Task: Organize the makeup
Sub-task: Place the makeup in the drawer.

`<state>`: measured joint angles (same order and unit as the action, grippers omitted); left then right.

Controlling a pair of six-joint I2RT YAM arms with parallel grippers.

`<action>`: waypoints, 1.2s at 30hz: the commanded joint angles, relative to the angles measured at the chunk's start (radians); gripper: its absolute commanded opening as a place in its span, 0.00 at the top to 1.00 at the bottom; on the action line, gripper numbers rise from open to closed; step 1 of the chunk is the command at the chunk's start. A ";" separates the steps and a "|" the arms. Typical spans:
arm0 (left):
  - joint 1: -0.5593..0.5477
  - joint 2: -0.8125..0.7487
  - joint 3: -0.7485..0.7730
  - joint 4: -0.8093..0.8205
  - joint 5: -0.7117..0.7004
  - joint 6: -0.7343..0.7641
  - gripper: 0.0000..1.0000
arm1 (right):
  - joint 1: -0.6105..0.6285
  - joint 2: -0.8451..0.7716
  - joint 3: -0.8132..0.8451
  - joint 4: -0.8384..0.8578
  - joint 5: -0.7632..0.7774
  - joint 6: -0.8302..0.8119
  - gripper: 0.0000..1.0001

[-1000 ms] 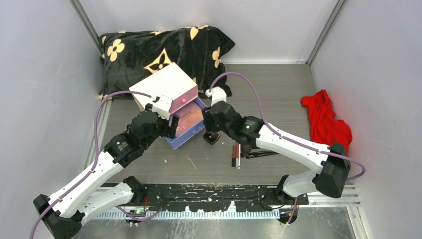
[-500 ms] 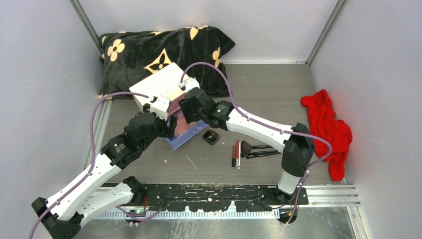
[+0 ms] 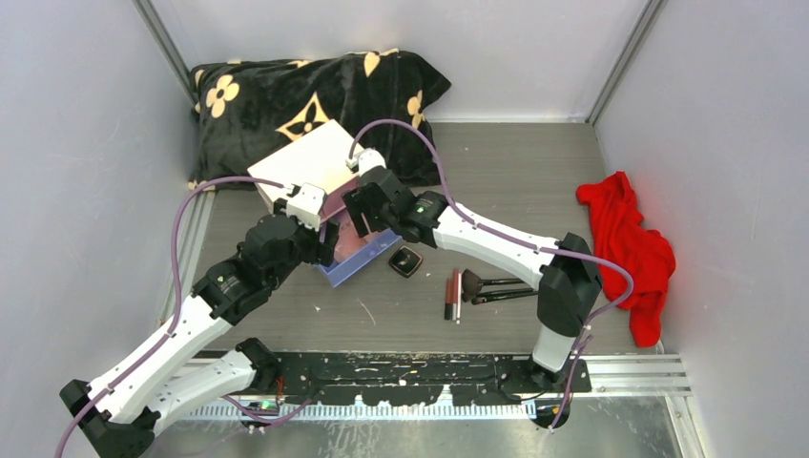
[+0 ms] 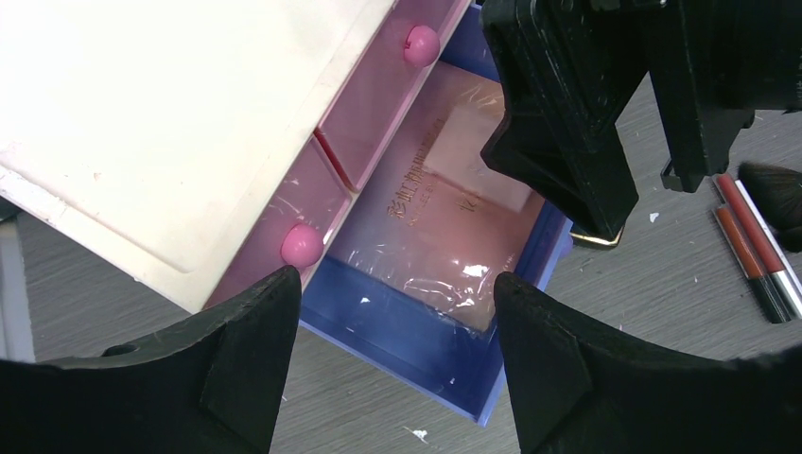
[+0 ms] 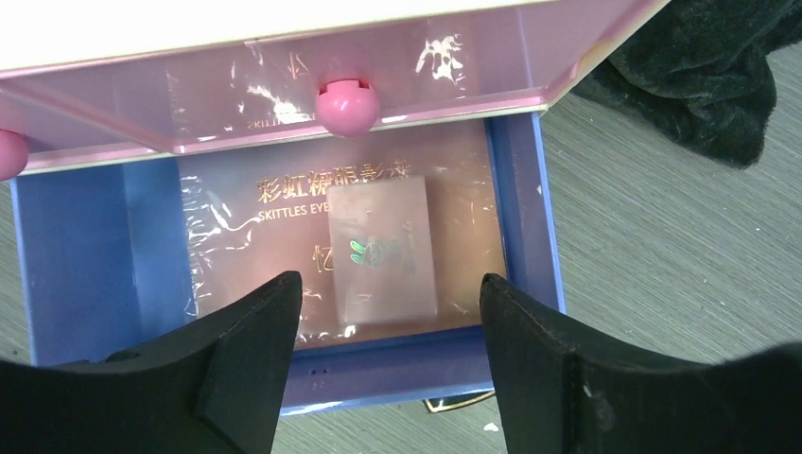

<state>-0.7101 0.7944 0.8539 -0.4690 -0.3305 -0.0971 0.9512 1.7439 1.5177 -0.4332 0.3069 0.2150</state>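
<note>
Currently we have the right gripper [image 5: 388,284] tilted over the pulled-out blue drawer [image 5: 526,218], jaws wide, nothing between them. The left gripper [image 4: 395,284] is held high at the drawer's front-left corner, jaws also wide and empty.

The pink shimmery palette [image 5: 241,251] lies flat on the drawer floor in plastic wrap. A small pale pink case [image 5: 383,251] lies on top of it, nearer the right wall. Above the drawer we see the pink drawers [image 5: 426,66] of the white chest [image 3: 310,157], each with a round knob.

The other makeup is out on the table [image 3: 534,181]. A black compact [image 3: 406,260] lies just beside the drawer's front-right corner. Two slim tubes [image 3: 451,296] and two brushes [image 3: 491,289] lie together further right. The red cloth [image 3: 625,239] is at the far right, well apart. A black flowered blanket [image 3: 305,91] lies behind the chest.
</note>
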 commanded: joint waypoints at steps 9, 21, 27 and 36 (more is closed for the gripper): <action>0.003 -0.015 0.048 0.007 -0.021 0.010 0.25 | -0.032 -0.149 -0.093 0.097 0.082 -0.003 0.25; 0.004 -0.011 0.029 0.016 -0.029 0.005 0.25 | -0.077 -0.368 -0.446 0.143 -0.026 -0.143 0.08; 0.004 -0.015 0.028 0.018 -0.022 -0.003 0.25 | -0.107 -0.448 -0.643 0.277 -0.185 -0.160 0.00; 0.004 -0.012 0.026 0.028 -0.017 -0.001 0.25 | -0.143 -0.444 -0.748 0.396 -0.268 -0.174 0.00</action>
<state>-0.7101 0.7944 0.8577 -0.4835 -0.3412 -0.0971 0.8143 1.3209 0.7864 -0.1818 0.1043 0.0616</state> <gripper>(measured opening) 0.750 0.998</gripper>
